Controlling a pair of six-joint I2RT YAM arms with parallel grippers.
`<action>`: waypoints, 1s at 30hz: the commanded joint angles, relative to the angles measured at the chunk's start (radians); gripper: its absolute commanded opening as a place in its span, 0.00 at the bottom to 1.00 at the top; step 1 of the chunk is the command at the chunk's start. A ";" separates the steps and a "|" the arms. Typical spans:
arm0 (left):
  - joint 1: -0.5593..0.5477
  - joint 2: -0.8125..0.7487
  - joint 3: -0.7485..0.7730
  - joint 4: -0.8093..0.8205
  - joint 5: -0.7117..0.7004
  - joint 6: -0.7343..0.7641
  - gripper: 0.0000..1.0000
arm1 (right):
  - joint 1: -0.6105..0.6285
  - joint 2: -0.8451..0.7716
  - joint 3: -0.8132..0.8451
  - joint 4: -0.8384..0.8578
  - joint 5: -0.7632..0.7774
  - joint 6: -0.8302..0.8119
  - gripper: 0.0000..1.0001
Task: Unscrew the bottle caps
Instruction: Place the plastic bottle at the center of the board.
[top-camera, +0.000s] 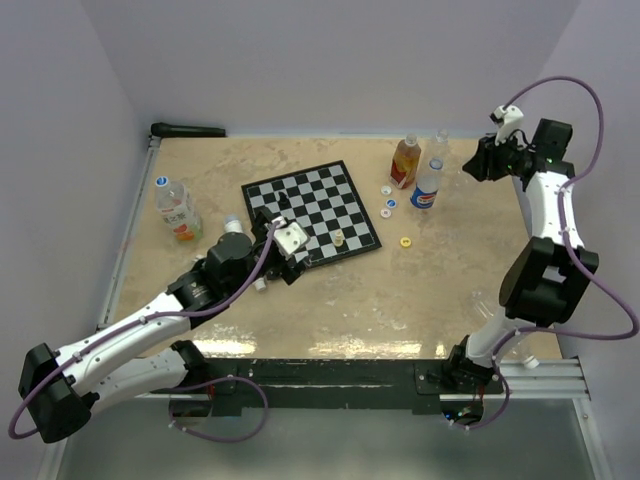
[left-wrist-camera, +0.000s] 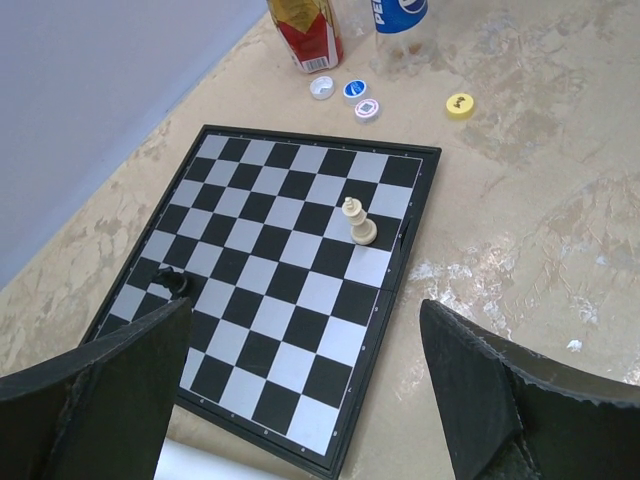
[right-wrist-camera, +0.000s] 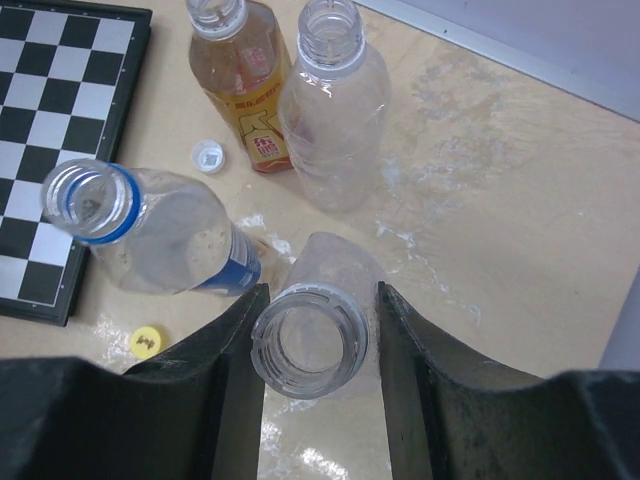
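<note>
Currently the right gripper (right-wrist-camera: 320, 290) has its two fingers closed on the neck of a clear bottle (right-wrist-camera: 335, 260), one on each side just below the open, capless mouth. This bottle is being moved near the far right corner of the tabletop (top-camera: 350, 300). Close around it are three more bottles, all with bare mouths: a blue-labelled bottle (right-wrist-camera: 165, 235), an orange-labelled bottle (right-wrist-camera: 245, 85) and a second clear bottle (right-wrist-camera: 335, 110). Four caps lie loose on the tabletop between these bottles and the right edge of the chessboard (top-camera: 312, 210): a white cap (left-wrist-camera: 321, 87), a blue cap (left-wrist-camera: 354, 89), a pink-ringed cap (left-wrist-camera: 367, 108) and, a little apart from those three, a yellow cap (left-wrist-camera: 459, 104). The left gripper (left-wrist-camera: 305, 330) hangs over the near left corner of the chessboard, its fingers spread wide with nothing between them. A cream chess piece (left-wrist-camera: 358, 222) and a black chess piece (left-wrist-camera: 172, 283) stand on the squares below. Near the left edge of the tabletop stands a fifth bottle (top-camera: 177, 212), well apart from the others, and its fitted cap (top-camera: 160, 182) is still screwed on. By that count four caps are off and at least this one is left. It stands on the left arm's side, so that empty gripper looks the likelier one to reach it.
</note>
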 joint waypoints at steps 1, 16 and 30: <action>0.002 -0.011 -0.007 0.046 -0.010 0.021 1.00 | 0.050 0.033 0.050 0.071 0.006 0.047 0.01; 0.003 -0.009 -0.012 0.049 0.001 0.024 1.00 | 0.100 0.111 0.055 0.095 0.095 0.032 0.10; 0.003 -0.014 -0.012 0.047 0.005 0.025 1.00 | 0.111 0.119 0.049 0.086 0.118 0.011 0.39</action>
